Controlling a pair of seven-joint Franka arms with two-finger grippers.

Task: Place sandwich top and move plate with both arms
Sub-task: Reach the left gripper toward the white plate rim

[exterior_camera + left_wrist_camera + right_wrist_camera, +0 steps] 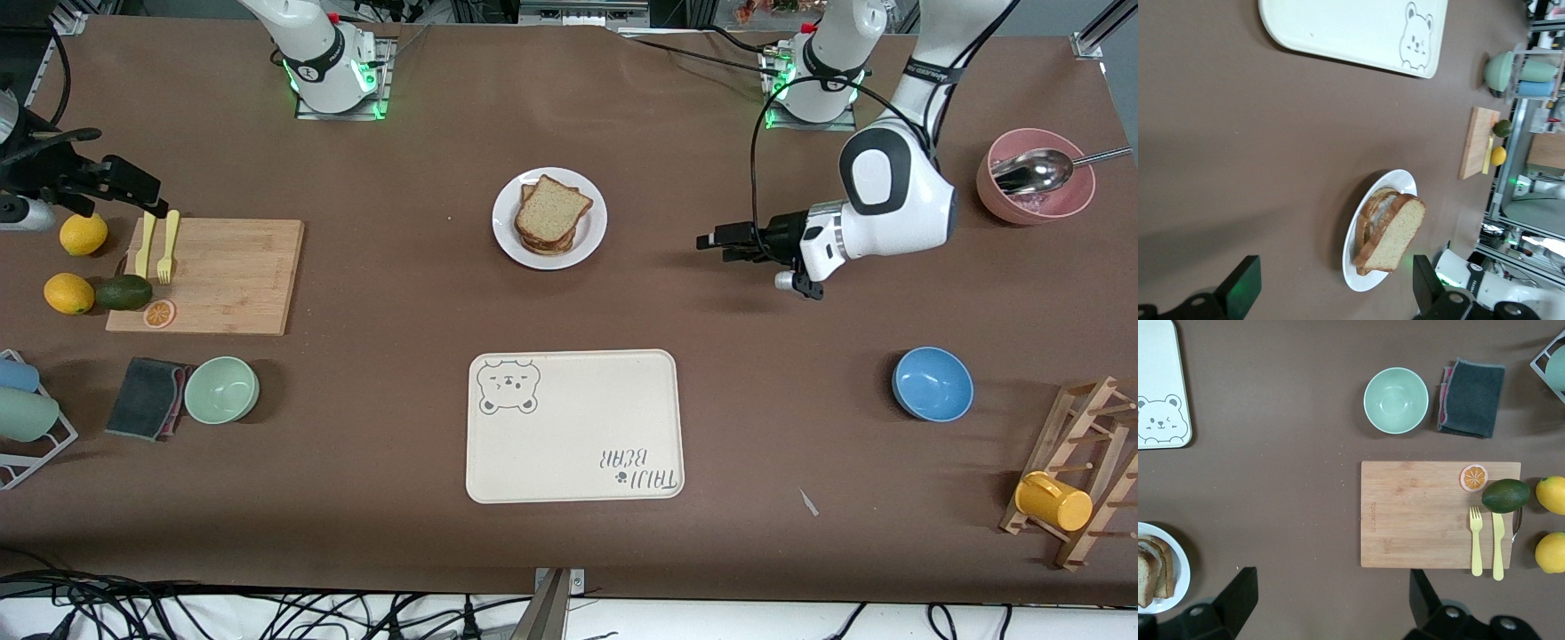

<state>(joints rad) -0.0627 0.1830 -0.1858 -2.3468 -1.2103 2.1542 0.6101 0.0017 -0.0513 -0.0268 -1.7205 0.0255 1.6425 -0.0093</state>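
Observation:
The sandwich top (551,211), a speckled brown bread slice, lies askew on a stack of slices on the round white plate (594,238) in the middle of the table. My left gripper (709,242) hovers open over bare table beside the plate, toward the left arm's end, fingers pointing at it. In the left wrist view the sandwich top (1401,233) and plate (1367,285) sit just ahead of the open left gripper (1336,280). My right gripper (147,197) hangs open over the table near the cutting board. The right wrist view shows the right gripper (1333,593) empty, with the plate (1180,577) at the frame's edge.
A cream bear tray (573,427) lies nearer the camera than the plate. The wooden cutting board (222,276) carries a yellow fork and knife, with an avocado on its edge and lemons beside it. A green bowl (221,389), blue bowl (932,383), pink bowl with spoon (1036,178) and mug rack (1076,480) stand around.

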